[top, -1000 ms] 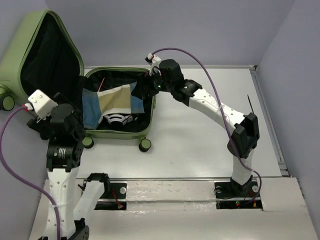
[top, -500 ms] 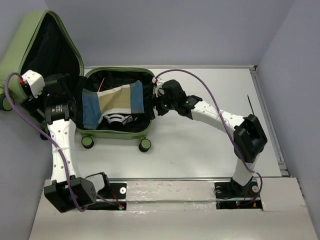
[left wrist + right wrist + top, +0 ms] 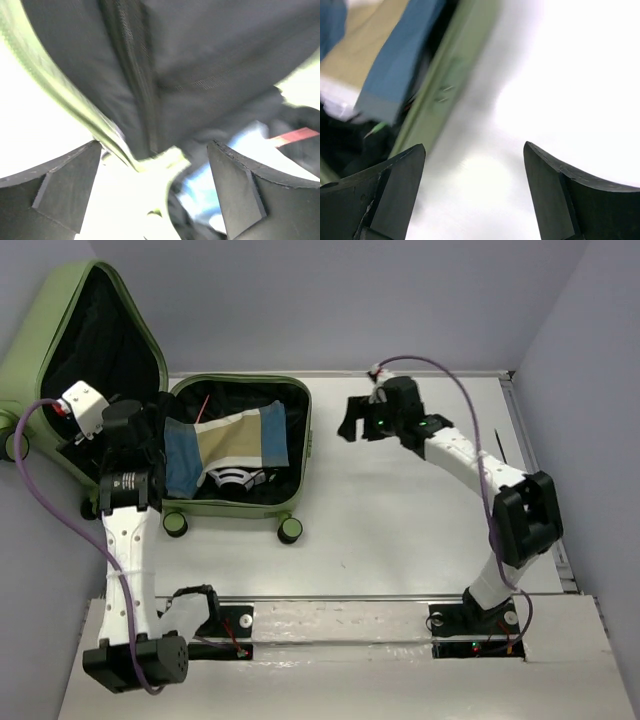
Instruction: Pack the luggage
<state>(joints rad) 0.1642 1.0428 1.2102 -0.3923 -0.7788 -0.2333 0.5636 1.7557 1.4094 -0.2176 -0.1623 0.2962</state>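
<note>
Luggage (image 3: 240,508): sage-green hard shell with black lining, open at the far left of the counter (image 3: 420,520). Lid is propped up to the left, base lies flat, wheels face the near edge.
Left jaws: wide apart, empty, straddling the green rim by the hinge; cannot tell if they touch it.
Right jaws: wide apart, empty, over the counter just right of the luggage.
In the base: folded blue-and-tan cloth (image 3: 235,438) over a white-and-black item (image 3: 232,478).
</note>
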